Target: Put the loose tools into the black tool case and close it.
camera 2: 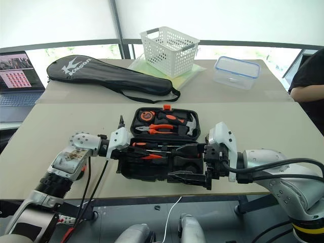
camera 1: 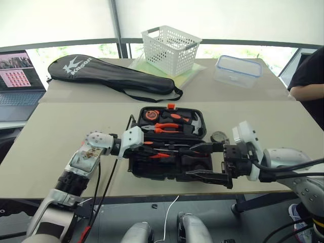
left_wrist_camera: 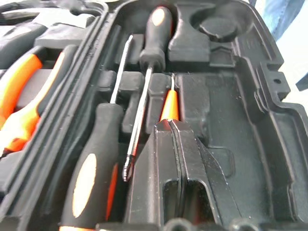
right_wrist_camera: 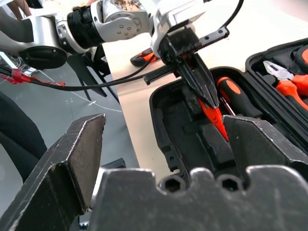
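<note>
The black tool case (camera 1: 202, 164) lies open on the table; its far half holds pliers, a hammer and a tape measure. Two orange-and-black screwdrivers (left_wrist_camera: 94, 178) (left_wrist_camera: 156, 33) lie in slots of the near half. My left gripper (left_wrist_camera: 169, 126) reaches into that half from the left, shut on the slim orange tester screwdriver (left_wrist_camera: 169, 103), whose tip points along a slot. My right gripper (camera 1: 205, 162) hangs open at the case's near right corner, holding nothing. A small tape roll (camera 1: 219, 136) sits on the table right of the case. An orange-and-black tool (right_wrist_camera: 142, 57), perhaps the utility knife, lies on the table by my left wrist.
A long black racket bag (camera 1: 111, 76) lies at the back left, a white basket (camera 1: 169, 49) on green sheets behind the case, a clear blue-rimmed box (camera 1: 238, 71) at the back right. A laptop (camera 1: 17, 81) stands far left. A person's arm (camera 1: 309, 83) shows at the right edge.
</note>
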